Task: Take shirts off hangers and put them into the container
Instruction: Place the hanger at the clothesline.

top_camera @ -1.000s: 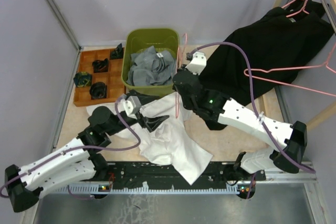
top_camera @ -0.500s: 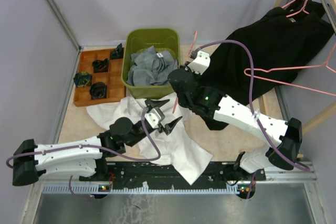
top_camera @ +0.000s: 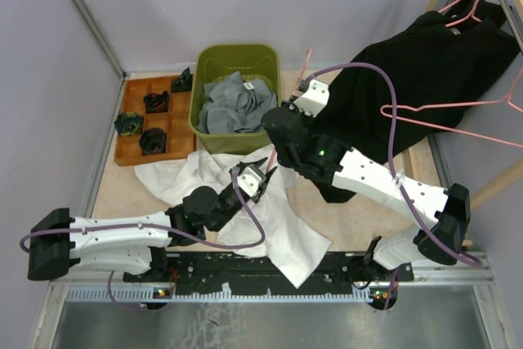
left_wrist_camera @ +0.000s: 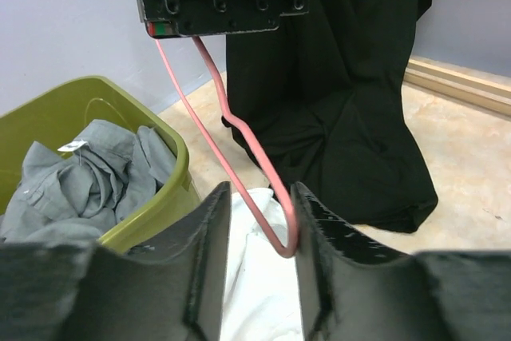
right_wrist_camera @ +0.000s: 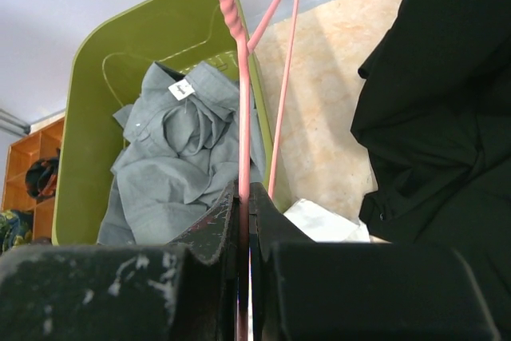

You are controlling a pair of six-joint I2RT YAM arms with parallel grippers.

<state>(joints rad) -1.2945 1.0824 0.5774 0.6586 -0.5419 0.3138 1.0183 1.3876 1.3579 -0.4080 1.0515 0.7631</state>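
**Left zone.** A wooden tray (top_camera: 180, 124) of small dark items is noted; it plays no part in the work.

**Centre.** The container (top_camera: 237, 49) is found against the back wall, with one grey shirt (top_camera: 233, 105) already deposited in it. A white shirt (top_camera: 278, 234) is spread on the desk (top_camera: 359, 218) in front of the container and has not been binned. The left end effector (left_wrist_camera: 255, 221) is seen part-way parted, with the lower bend of a pink hanger (left_wrist_camera: 281, 249) between its fingers but not clamped. The right end effector (right_wrist_camera: 244, 201) is clenched on the same hanger's wire below the hook.

**Right zone.** Black shirts (top_camera: 417, 71) are draped from the rack, with further hangers (top_camera: 458, 108) among them; their count cannot be told.

**Assessment.** Roughly a quarter is judged complete: the white shirt awaits transfer, and the black garments are untouched.
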